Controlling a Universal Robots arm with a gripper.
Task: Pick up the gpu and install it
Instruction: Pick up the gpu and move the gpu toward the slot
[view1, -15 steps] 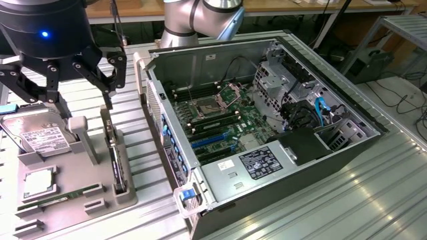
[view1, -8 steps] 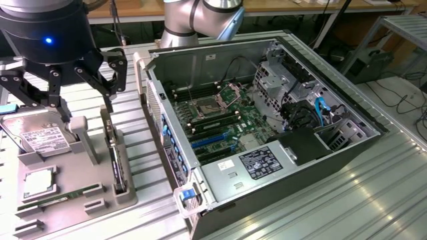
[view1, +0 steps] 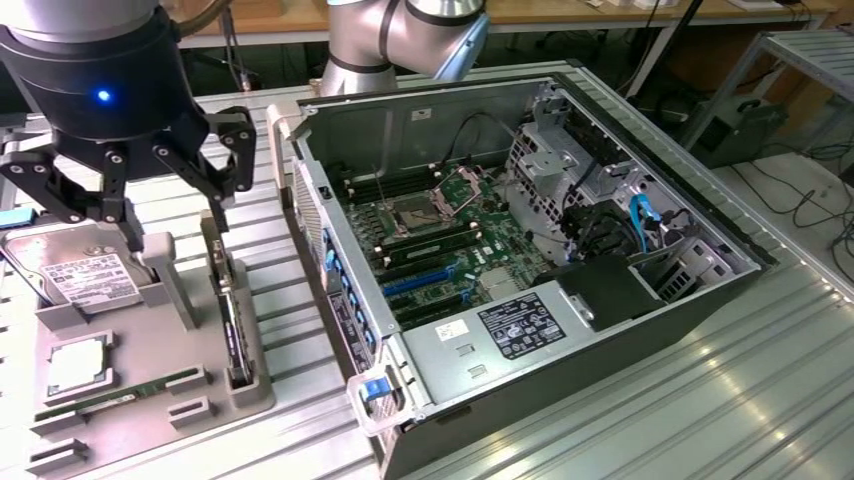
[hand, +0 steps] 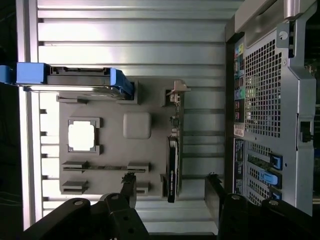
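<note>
The gpu (view1: 235, 318) (hand: 173, 165), a thin, flat, dark rectangular card, stands upright on its long edge in a slot of the grey holder block (view1: 134, 400). It sits at the exterior view's lower left, with a silver metal bracket (hand: 176, 91) at one end.

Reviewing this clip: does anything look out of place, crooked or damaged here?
Nothing stands out. The gpu stands on edge, straight in its slots on the gray tray, beside the open computer case. The gripper hangs open above the tray, over the gpu.
</note>
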